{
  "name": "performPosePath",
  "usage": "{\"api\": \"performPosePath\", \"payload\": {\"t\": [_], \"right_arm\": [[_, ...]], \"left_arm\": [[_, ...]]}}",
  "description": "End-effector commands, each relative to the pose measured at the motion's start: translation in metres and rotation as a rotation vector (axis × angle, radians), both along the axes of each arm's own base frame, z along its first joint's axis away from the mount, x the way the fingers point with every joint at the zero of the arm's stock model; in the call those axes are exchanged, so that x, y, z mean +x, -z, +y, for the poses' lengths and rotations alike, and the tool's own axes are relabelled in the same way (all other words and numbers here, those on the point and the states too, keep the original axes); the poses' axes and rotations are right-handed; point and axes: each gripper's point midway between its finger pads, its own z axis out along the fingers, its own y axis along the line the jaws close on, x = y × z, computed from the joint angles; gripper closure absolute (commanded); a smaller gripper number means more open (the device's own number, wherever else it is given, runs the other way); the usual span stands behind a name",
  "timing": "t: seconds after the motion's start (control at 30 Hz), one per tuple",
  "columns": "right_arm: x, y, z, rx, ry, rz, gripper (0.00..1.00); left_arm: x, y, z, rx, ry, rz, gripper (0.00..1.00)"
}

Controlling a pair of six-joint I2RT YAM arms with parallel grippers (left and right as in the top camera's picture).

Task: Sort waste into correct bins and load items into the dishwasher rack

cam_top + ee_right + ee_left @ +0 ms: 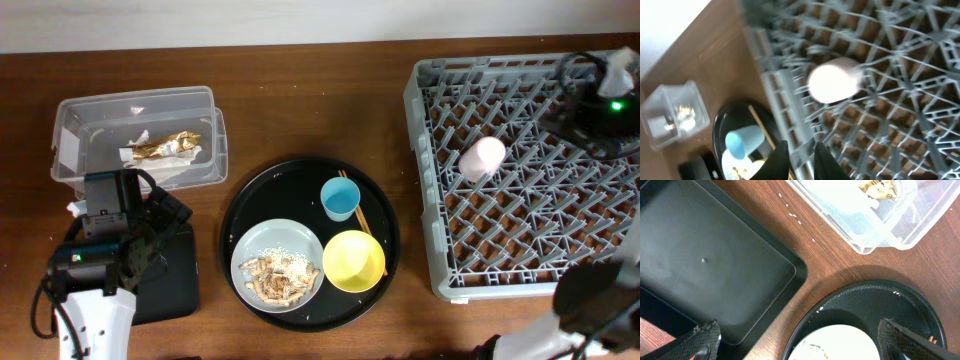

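The clear tub (75, 150) at the back left holds the gold foil wrapper (165, 146) and white tissue (135, 155); it also shows in the left wrist view (875, 225). The shallow black tray (172, 285) lies in front of it. The grey plate (250, 250) with food scraps (283, 273), the blue cup (340, 198), yellow bowl (353, 260) and chopsticks (362, 218) sit on the round black tray (300, 175). The pink cup (482, 157) lies in the dishwasher rack (440, 240). My left gripper (800, 347) is open and empty between the two trays. My right gripper (801, 160) is slightly open and empty above the rack's right side.
My left arm (105, 240) covers part of the shallow black tray. My right arm (600, 100) reaches over the rack's far right corner. A few white rice grains (795, 217) lie on the wood between tub and tray.
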Motion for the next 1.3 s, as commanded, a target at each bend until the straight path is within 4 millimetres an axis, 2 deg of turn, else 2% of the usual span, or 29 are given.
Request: {"api": "performPosePath", "payload": {"t": [0.0,0.03,0.07,0.13,0.17,0.27,0.4,0.5,0.7,0.87,1.0,1.1,1.2,1.27], "right_arm": [[-0.013,-0.032,0.075,-0.080,-0.212,-0.073,0.74],[-0.016,-0.034,0.095,-0.087,-0.272,-0.076,0.69],[-0.021,-0.032,0.126,-0.110,-0.363,-0.070,0.63],[-0.026,-0.021,0.166,-0.182,-0.483,-0.047,0.52],[-0.029,-0.014,0.180,-0.219,-0.506,-0.026,0.50],[-0.033,0.015,0.229,-0.362,-0.556,0.032,0.51],[-0.035,0.053,0.290,-0.447,-0.650,0.033,0.62],[-0.034,0.089,0.318,-0.510,-0.662,0.075,0.67],[-0.037,0.149,0.351,-0.548,-0.691,0.165,0.67],[-0.038,0.179,0.354,-0.559,-0.692,0.231,0.60],[-0.037,0.196,0.354,-0.571,-0.697,0.261,0.60],[-0.037,0.201,0.354,-0.574,-0.697,0.272,0.61],[-0.037,0.201,0.354,-0.571,-0.681,0.276,0.67],[-0.037,0.202,0.354,-0.572,-0.681,0.277,0.75]], "left_arm": [[-0.001,-0.002,0.004,0.019,-0.001,-0.003,0.01],[-0.001,-0.002,0.004,0.019,-0.001,-0.003,0.01],[-0.001,-0.002,0.004,0.019,-0.001,-0.003,0.01],[-0.001,-0.001,0.004,0.019,-0.001,-0.003,0.01],[-0.001,-0.002,0.004,0.019,-0.001,-0.003,0.01],[-0.001,-0.001,0.004,0.019,-0.001,-0.003,0.01],[-0.001,-0.001,0.004,0.019,-0.001,-0.003,0.01],[-0.001,-0.001,0.004,0.019,-0.001,-0.003,0.01],[-0.001,-0.002,0.004,0.019,-0.001,-0.003,0.01],[-0.001,-0.001,0.004,0.019,-0.001,-0.003,0.01],[-0.001,-0.002,0.004,0.019,-0.001,-0.003,0.01],[-0.001,-0.002,0.004,0.019,-0.001,-0.003,0.01],[-0.001,-0.002,0.004,0.019,-0.001,-0.003,0.01],[-0.001,-0.002,0.004,0.019,-0.001,-0.003,0.01]]}}
